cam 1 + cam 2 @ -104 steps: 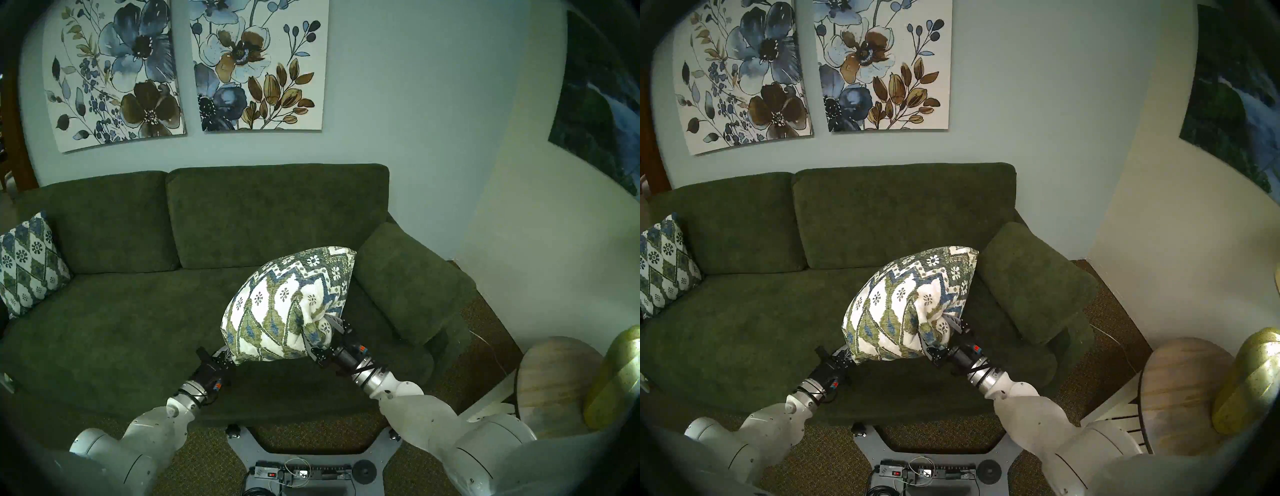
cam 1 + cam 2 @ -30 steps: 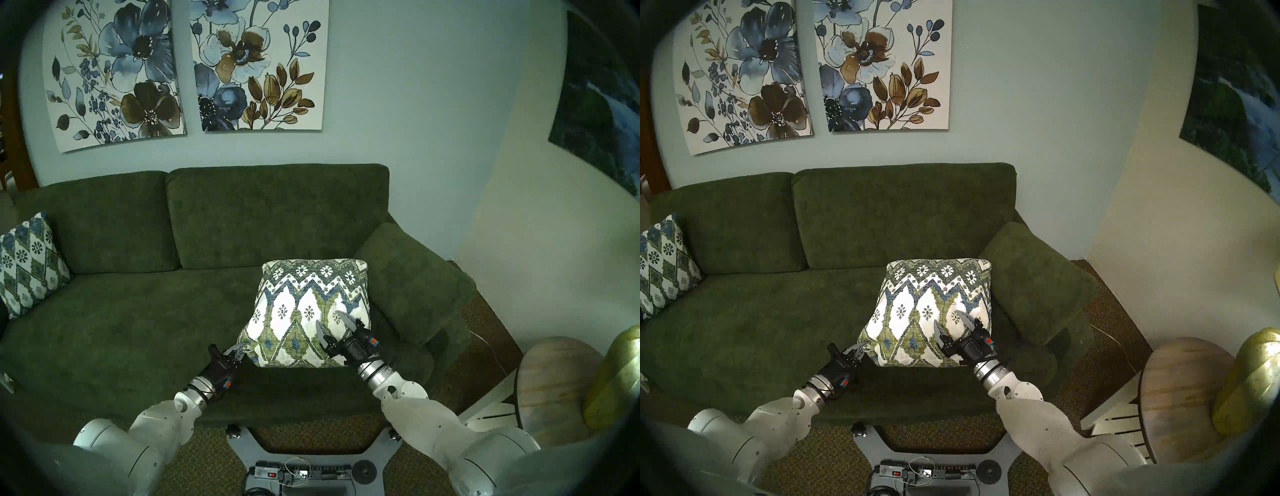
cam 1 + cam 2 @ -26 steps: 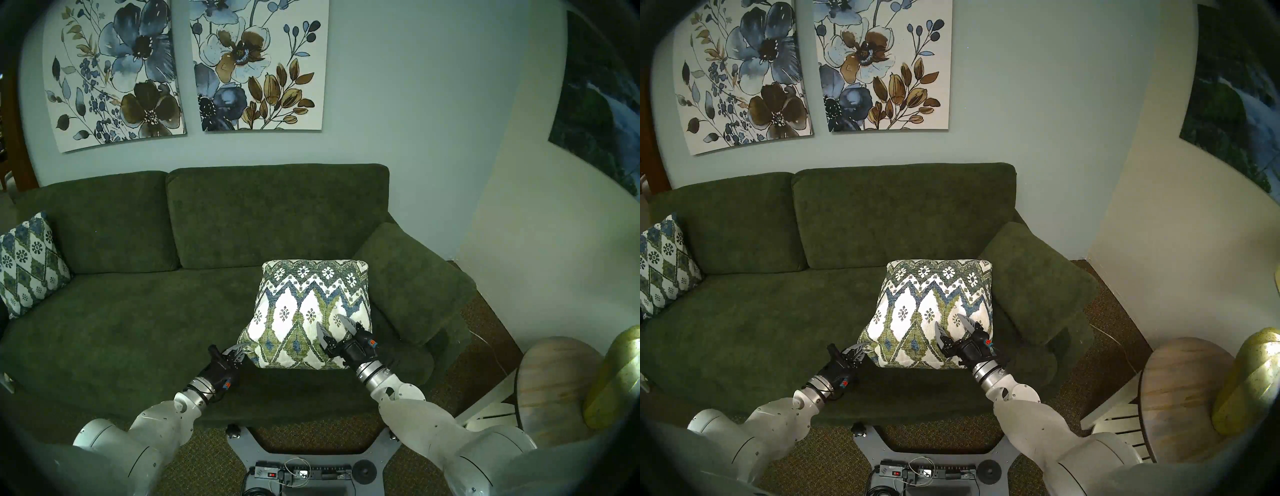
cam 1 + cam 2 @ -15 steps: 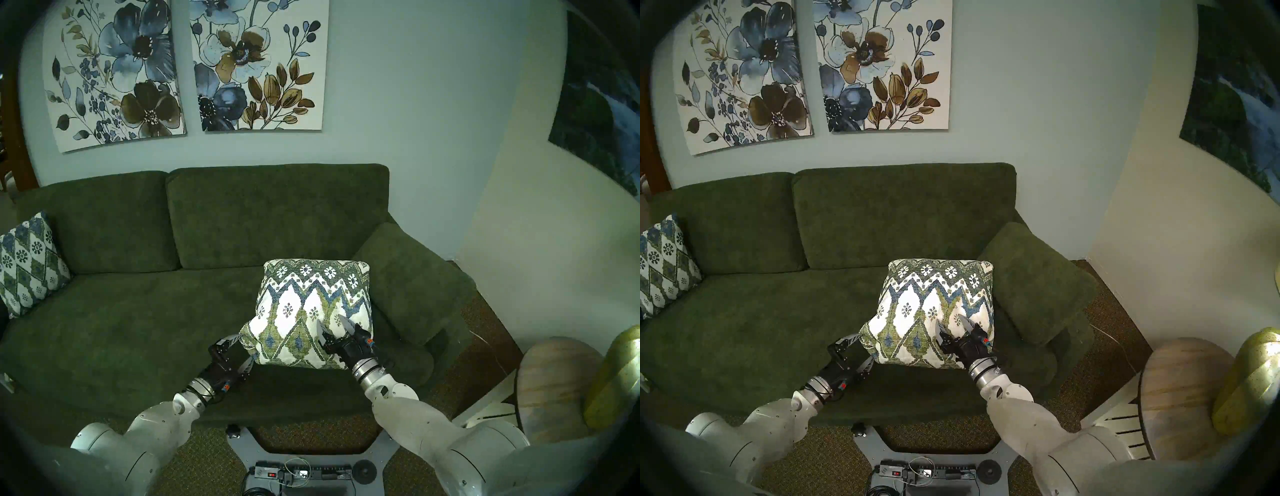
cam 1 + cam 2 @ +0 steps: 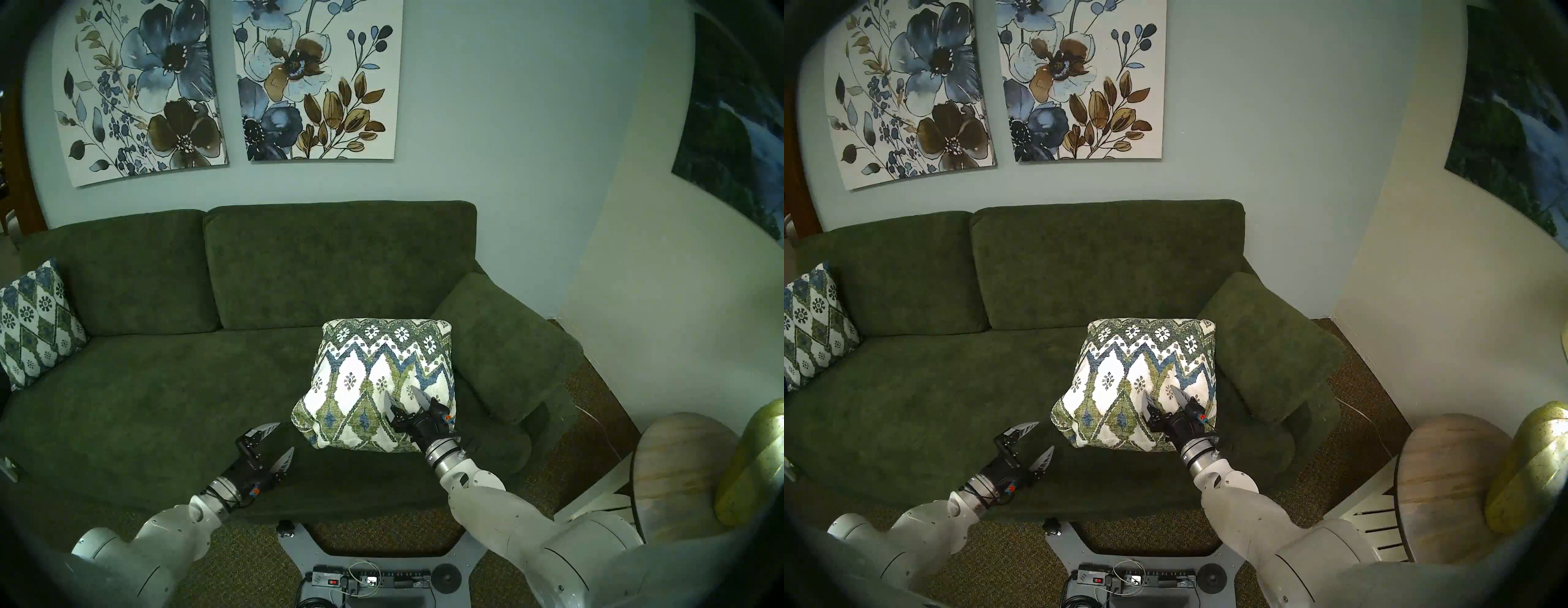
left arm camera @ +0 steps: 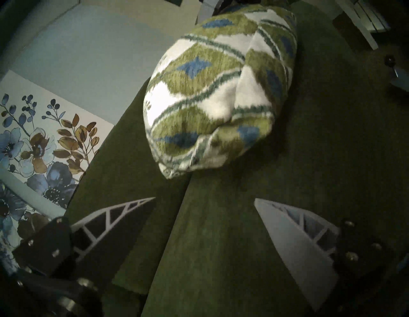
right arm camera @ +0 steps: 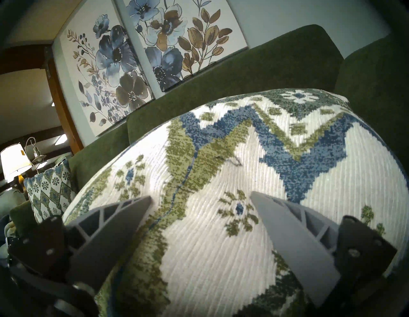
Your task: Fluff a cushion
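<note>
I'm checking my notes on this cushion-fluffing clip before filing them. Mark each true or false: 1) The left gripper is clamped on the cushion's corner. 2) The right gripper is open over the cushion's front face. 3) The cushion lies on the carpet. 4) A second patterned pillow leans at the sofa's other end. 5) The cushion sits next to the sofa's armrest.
1) False. The left gripper is open and apart from the cushion, with bare sofa seat between them.
2) True. The right gripper has its jaws spread over the patterned face.
3) False. It rests on the sofa seat.
4) True. The second patterned pillow leans there.
5) True. The armrest is right beside it.
</note>
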Robot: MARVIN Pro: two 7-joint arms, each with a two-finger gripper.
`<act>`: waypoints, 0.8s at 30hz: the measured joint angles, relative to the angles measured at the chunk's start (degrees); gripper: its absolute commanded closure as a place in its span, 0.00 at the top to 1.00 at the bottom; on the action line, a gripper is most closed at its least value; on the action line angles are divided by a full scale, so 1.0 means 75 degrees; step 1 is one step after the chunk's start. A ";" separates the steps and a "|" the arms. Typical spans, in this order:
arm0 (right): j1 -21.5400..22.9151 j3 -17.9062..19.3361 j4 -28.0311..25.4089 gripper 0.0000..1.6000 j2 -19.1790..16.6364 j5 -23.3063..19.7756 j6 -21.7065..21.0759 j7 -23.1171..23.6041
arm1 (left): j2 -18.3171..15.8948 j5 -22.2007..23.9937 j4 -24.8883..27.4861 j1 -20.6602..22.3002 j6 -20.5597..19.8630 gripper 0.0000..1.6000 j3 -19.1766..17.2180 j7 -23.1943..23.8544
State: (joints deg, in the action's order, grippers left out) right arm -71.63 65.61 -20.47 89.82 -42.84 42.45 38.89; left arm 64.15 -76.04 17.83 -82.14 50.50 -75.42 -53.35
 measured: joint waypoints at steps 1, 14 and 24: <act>0.0011 -0.0005 0.0014 1.00 0.0007 0.0002 0.0001 -0.0005 | -0.0058 0.0017 -0.0036 -0.0007 -0.0027 1.00 -0.0068 -0.0031; 0.0181 -0.0100 0.0263 1.00 0.0128 0.0031 0.0055 -0.0118 | -0.1039 0.0155 0.0621 0.0302 -0.0239 1.00 -0.0686 -0.0351; 0.0201 -0.0167 0.0427 1.00 0.0185 0.0036 0.0190 -0.0171 | -0.0704 0.0021 0.1781 0.0746 0.0145 1.00 -0.0375 0.0001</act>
State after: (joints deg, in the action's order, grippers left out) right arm -70.13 64.36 -17.27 91.21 -42.58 43.87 37.61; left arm 58.87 -75.88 31.19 -76.54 51.59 -78.23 -53.34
